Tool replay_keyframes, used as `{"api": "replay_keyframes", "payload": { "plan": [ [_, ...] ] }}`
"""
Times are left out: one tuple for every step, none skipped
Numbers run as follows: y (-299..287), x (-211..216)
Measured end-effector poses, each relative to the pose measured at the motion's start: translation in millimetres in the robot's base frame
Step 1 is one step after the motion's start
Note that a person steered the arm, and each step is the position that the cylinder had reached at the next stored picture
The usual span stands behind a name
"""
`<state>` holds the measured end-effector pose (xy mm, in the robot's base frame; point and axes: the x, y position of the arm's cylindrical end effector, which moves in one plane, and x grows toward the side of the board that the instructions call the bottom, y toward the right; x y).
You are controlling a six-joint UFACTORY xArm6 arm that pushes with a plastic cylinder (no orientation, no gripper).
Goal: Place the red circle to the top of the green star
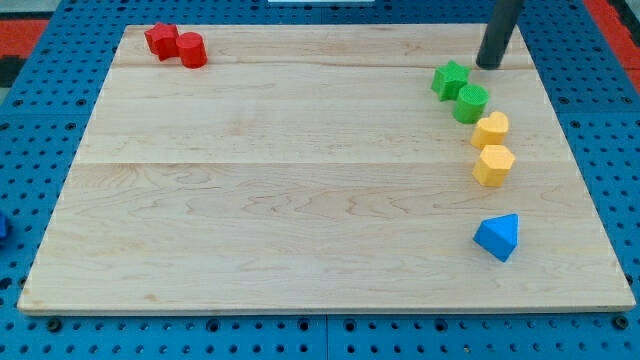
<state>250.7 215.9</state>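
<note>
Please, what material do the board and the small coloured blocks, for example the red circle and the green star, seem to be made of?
The board looks like pale wood with a smooth matte finish: grain lines and plank seams show. The red circle and the green star look like moulded or printed plastic: uniform saturated colour, soft sheen, no grain. This cannot be confirmed. My tip looks dark and matte, material unclear.

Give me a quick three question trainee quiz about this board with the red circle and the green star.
1. True or false: the red circle touches the green star.
2. Which block lies just below the green star? A) green circle B) blue triangle C) yellow hexagon
3. Where is my tip relative to the green star?

Key: 1 false, they sit at opposite top corners. 2 A. 3 up and to the view's right, apart.
</note>
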Motion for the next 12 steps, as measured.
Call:
{"api": "replay_keyframes", "payload": {
  "plan": [
    [-133,9],
    [-268,66],
    [-409,103],
    [-509,58],
    [-521,0],
    [-472,-7],
    [-396,-9],
    [-324,-9],
    [-241,-9],
    [-157,-8],
    [-71,-4],
    [-51,-24]
  ]
}}
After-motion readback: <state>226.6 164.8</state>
